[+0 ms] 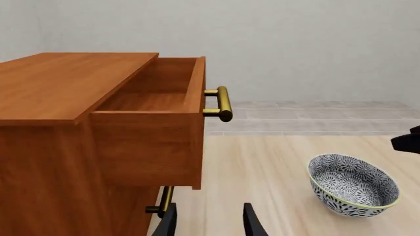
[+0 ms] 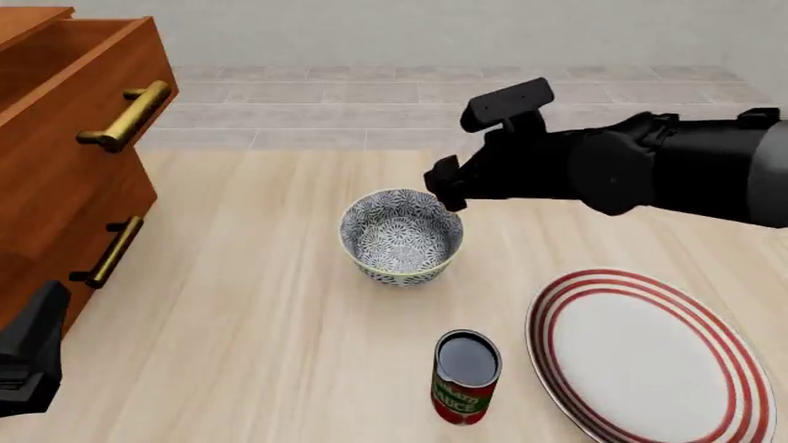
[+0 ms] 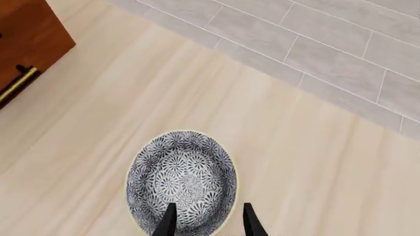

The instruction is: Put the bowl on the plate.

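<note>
One bowl [image 2: 401, 236], one plate [image 2: 650, 355], one can [image 2: 466, 377] are counted on the counter [image 2: 246, 323]; bowl upright, mouth up. Right claw [image 3: 206, 221] is parted over its rim, nothing held; left claw [image 1: 208, 222] parted, empty.

Light is bright, even and diffuse in all three views — no single source shows. Shadows are soft and faint: a pale smudge under the bowl [image 2: 401, 236] on the worktop [image 2: 246, 305], a darker shade beneath the open drawer [image 1: 157, 123]. The brass handle [image 1: 223, 103] carries a mild sheen, no hard glare. Everything renders sharp edge to edge — no blur, no visible warping.
</note>
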{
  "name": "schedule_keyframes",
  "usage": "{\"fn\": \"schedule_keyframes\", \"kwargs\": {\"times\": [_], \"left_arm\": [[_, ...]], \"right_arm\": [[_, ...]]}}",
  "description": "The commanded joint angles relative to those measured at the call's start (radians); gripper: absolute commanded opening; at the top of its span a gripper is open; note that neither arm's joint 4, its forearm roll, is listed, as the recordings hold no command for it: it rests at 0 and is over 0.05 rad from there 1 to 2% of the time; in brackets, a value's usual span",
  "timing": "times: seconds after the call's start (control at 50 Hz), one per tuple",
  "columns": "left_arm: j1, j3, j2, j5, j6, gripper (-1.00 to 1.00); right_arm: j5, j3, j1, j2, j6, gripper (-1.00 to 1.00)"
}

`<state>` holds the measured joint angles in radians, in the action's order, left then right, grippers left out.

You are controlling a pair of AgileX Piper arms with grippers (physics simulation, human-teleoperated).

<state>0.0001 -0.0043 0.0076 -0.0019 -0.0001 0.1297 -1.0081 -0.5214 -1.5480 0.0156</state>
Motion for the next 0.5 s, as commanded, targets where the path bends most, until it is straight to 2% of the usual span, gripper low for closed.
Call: {"fn": "schedule_keyframes", "kwargs": {"times": [0.02, 0.14, 0.5], "left_arm": [[0.000, 0.000, 0.000, 0.000, 0.000, 1.00], [0.000, 0.000, 0.000, 0.000, 0.000, 1.00], [0.000, 0.000, 0.000, 0.000, 0.000, 1.00]], "right_arm": [[0.038, -0.052, 0.042, -0.081, 0.019, 1.00], [0.051, -0.072, 0.072, -0.124, 0.031, 1.00], [0.016, -0.104, 0.096, -0.236, 0.020, 1.00]]}}
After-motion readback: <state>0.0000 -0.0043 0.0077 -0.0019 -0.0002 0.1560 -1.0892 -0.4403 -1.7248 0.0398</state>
